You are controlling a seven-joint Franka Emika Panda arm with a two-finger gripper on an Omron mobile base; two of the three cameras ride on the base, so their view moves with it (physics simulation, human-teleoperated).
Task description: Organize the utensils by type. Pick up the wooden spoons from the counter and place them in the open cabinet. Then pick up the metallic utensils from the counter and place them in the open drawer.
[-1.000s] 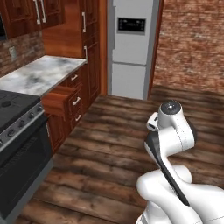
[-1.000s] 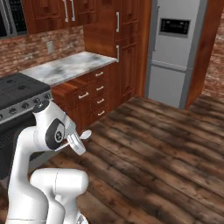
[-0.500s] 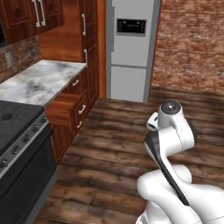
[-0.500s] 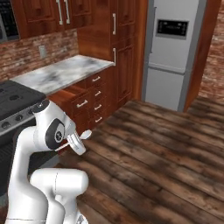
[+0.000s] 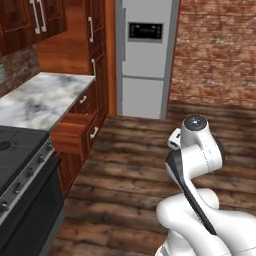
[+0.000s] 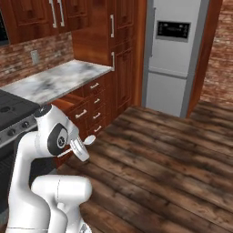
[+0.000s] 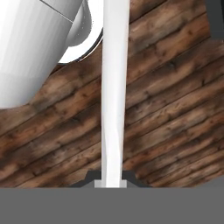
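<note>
My claw [image 7: 111, 181], low in the hand view, is clamped on a slim pale metal spoon [image 7: 114, 87]. I judge I'm carrying it toward the open reddish-brown wooden drawer [image 5: 74, 136], left-centre, under the white marble countertop [image 5: 42, 97]; next, position above it and release.

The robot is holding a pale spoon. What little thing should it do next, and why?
It should probably roll a bit closer to the open drawer and swing its arm that way. The jaws are shut on the slim pale spoon, a metallic utensil that belongs in the drawer. The drawer stands pulled out under the counter, off to the robot's left across bare floor.
</note>
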